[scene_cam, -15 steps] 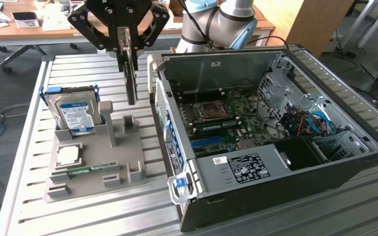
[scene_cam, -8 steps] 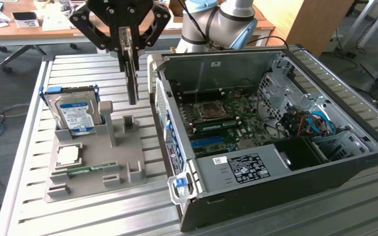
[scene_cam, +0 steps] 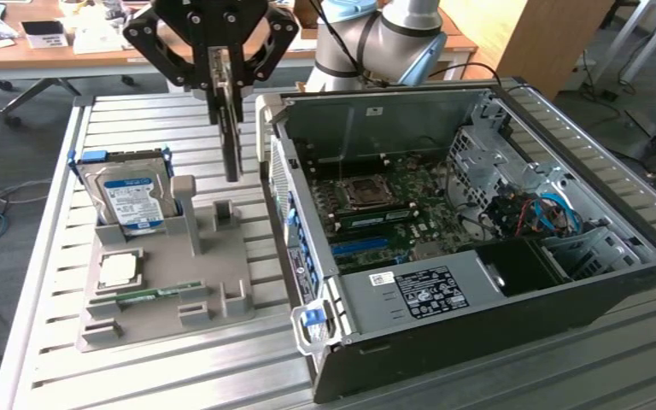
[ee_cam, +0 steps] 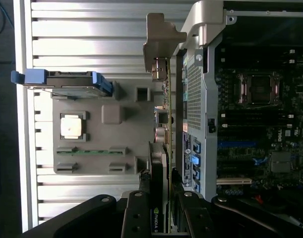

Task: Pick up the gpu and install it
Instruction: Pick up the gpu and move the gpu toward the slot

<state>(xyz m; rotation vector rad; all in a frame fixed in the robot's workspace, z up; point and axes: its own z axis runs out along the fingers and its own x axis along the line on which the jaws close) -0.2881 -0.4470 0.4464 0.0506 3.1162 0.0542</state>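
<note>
The gripper [ee_cam: 160,184] is pinching the gpu [ee_cam: 166,106] around the middle of its length, its fingers pressed onto the two flat faces and not spread beyond the card's thickness. The card is being held level in the gripper [scene_cam: 228,84], so its long axis is running horizontally, front to back, and the gpu [scene_cam: 232,141] is showing edge-on. The silver end bracket [ee_cam: 159,34] is sitting at the back end. Just beneath and to the exterior view's left, the grey parts holder [scene_cam: 168,286] is standing on the slatted table [scene_cam: 43,359]. It is carrying the blue-framed hard drive [scene_cam: 132,201], and the card seems to be hanging clear of it. On the exterior view's right, the open computer case [scene_cam: 601,286] is lying just beside the card, its rear wall between the card and the motherboard [scene_cam: 391,201].
</note>
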